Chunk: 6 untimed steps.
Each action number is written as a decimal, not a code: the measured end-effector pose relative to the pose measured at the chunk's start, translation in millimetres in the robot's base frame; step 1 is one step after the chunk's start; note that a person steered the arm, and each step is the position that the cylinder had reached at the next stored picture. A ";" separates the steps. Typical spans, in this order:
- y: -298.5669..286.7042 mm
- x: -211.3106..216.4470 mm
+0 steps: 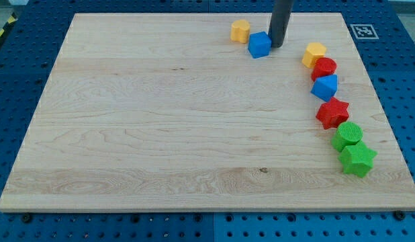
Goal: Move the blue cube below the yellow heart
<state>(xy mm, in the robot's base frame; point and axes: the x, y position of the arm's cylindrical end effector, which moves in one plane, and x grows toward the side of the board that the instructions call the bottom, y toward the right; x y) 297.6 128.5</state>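
Note:
The blue cube [259, 44] sits near the view's top, right of centre on the wooden board [160, 121]. The yellow heart [240, 30] lies just up and to the left of it, almost touching. My tip [276, 46] is against the cube's right side, and the dark rod rises out of the view's top.
A curved row of blocks runs down the board's right side: a yellow block [314, 54], a red cylinder [324, 68], a blue angular block [325, 87], a red star [332, 113], a green cylinder [347, 136] and a green star [357, 159].

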 end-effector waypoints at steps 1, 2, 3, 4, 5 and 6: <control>-2.7 7.7; -2.7 7.8; -4.0 7.8; -9.4 7.8; -13.2 7.8; -13.2 7.7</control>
